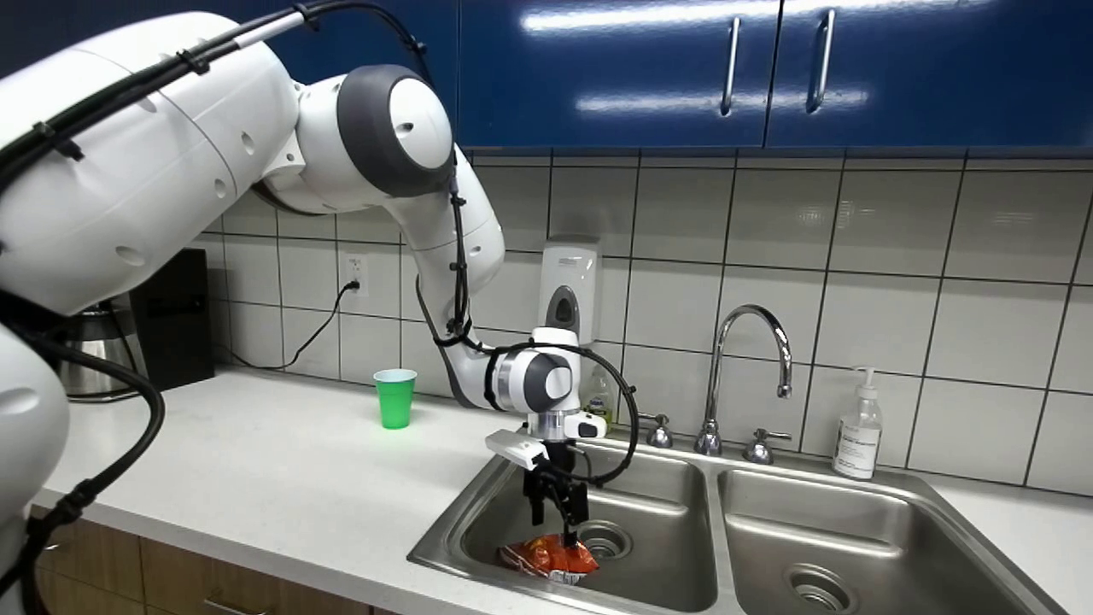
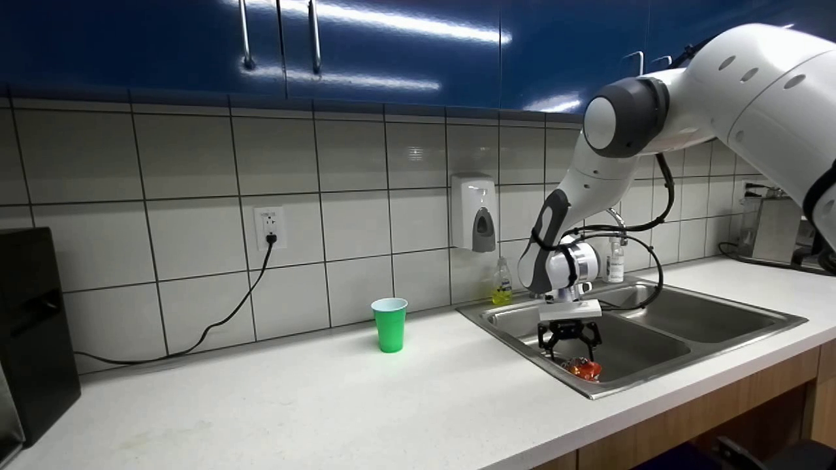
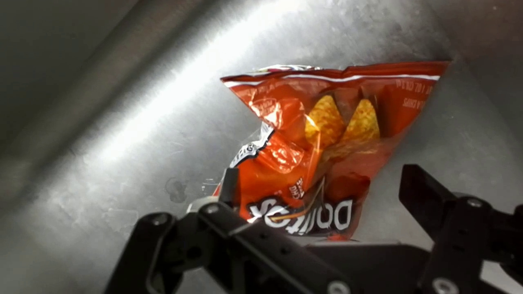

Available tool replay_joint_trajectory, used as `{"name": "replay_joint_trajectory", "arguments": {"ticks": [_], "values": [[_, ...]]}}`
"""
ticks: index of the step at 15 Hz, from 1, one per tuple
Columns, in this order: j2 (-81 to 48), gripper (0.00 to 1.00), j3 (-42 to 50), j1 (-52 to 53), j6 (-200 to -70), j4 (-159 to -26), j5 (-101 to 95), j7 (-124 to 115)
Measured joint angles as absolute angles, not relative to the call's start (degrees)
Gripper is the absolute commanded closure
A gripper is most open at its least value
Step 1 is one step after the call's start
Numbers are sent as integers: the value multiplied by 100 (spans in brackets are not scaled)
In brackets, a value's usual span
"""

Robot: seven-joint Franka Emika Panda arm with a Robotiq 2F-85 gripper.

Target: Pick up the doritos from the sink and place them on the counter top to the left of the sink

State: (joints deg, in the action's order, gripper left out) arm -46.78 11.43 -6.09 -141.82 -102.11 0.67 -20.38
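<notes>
The doritos bag (image 1: pixel 546 559) lies in the basin of the sink (image 1: pixel 713 521) nearer the green cup. It is red-orange and crumpled, and shows small in an exterior view (image 2: pixel 586 370). In the wrist view the doritos (image 3: pixel 335 159) lie on the basin floor, lettering toward the gripper. My gripper (image 1: pixel 555 528) points down into the basin at the bag; it also shows in an exterior view (image 2: pixel 572 356). In the wrist view the gripper (image 3: pixel 320 183) is open, with the bag's lettered end between its fingers. The left finger overlaps the bag's edge; contact cannot be told. The counter top (image 2: pixel 313 405) is white.
A green cup (image 1: pixel 395 400) stands on the counter near the tiled wall. The chrome faucet (image 1: pixel 717 367) and a pump bottle (image 1: pixel 857 436) stand behind the sink. A wall soap dispenser (image 1: pixel 570 282) and a dish soap bottle (image 2: pixel 501 284) are close to the arm.
</notes>
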Motion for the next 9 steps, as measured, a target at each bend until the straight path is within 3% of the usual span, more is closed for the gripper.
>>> {"name": "replay_joint_trajectory", "arguments": {"ticks": [9], "values": [[-4761, 0, 1261, -498, -14201, -10174, 190, -2489]]}}
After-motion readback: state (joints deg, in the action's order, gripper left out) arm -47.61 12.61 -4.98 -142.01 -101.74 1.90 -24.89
